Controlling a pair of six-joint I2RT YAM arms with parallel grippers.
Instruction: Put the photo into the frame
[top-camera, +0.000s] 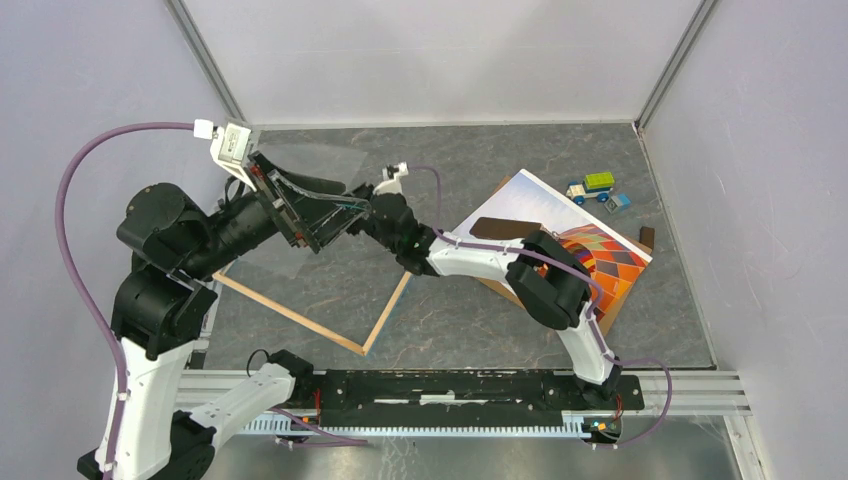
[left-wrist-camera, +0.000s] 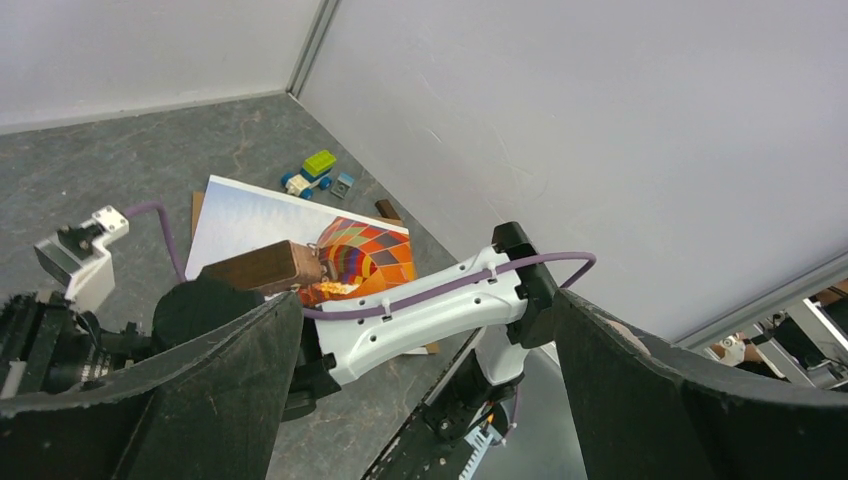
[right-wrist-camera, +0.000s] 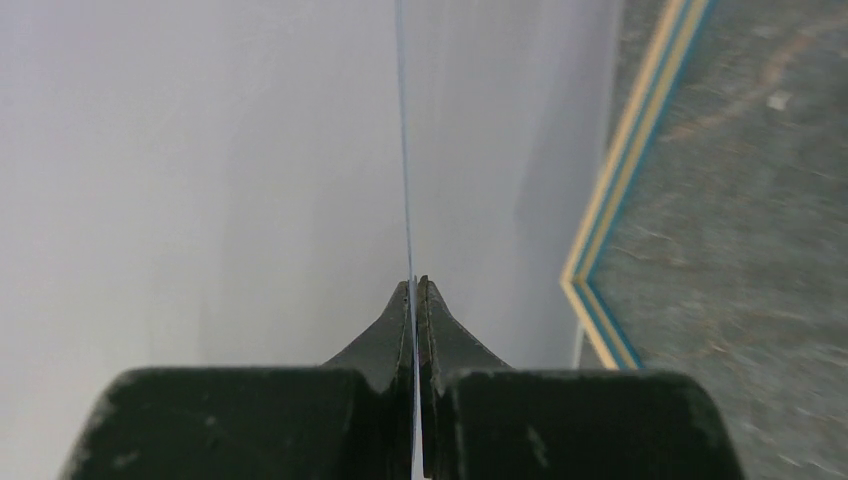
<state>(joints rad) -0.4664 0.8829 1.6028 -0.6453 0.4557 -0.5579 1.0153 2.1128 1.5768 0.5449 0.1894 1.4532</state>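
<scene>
Presently, the right gripper's (right-wrist-camera: 415, 290) jaws pinch just one edge of a thin clear pane (right-wrist-camera: 403, 150) while the left gripper's (left-wrist-camera: 425, 305) jaws are spread wide, so the pane could slip.

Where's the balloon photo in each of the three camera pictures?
Top external: right of centre, the photo lies partly under the right arm.
Left wrist: the photo is left of centre, balloon side up.
Right wrist: not in view.
Landmark: the toy truck beside it, in top and left-wrist views.
</scene>
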